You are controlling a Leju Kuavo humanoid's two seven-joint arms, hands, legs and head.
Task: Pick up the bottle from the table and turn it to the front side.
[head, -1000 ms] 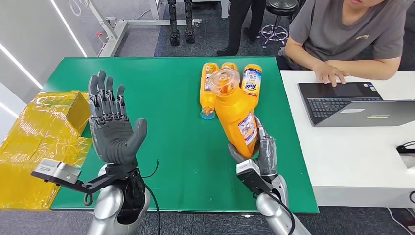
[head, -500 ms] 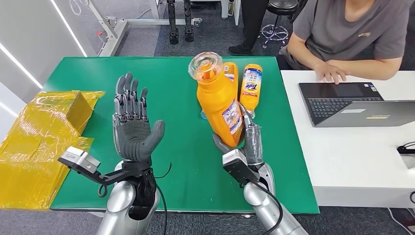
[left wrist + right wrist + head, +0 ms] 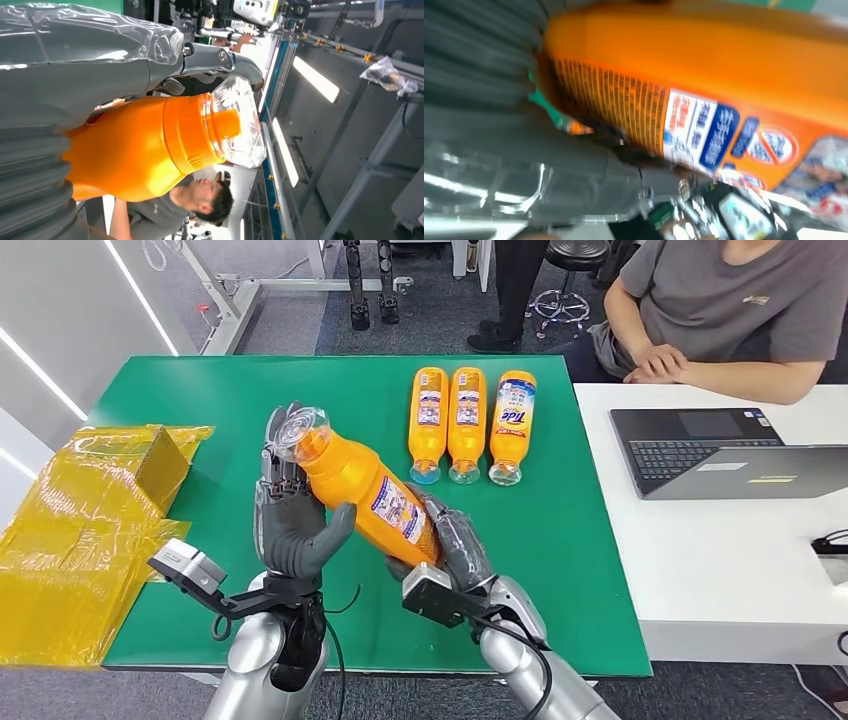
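An orange bottle with a clear cap is held above the green table, tilted with its cap to the left. My right hand grips its lower end. My left hand is raised with the palm against the bottle's neck, the thumb under it and the fingers behind the cap. The left wrist view has the orange neck and clear cap close up. In the right wrist view the bottle's back label is blurred.
Three more orange bottles lie side by side at the back of the table. A yellow plastic bag with a box sits at the left edge. A person sits at a white desk with a laptop on the right.
My right hand carried the bottle left and tipped it over towards my left hand. My left hand moved right and now touches the bottle's neck. The person drew a hand back from the laptop.
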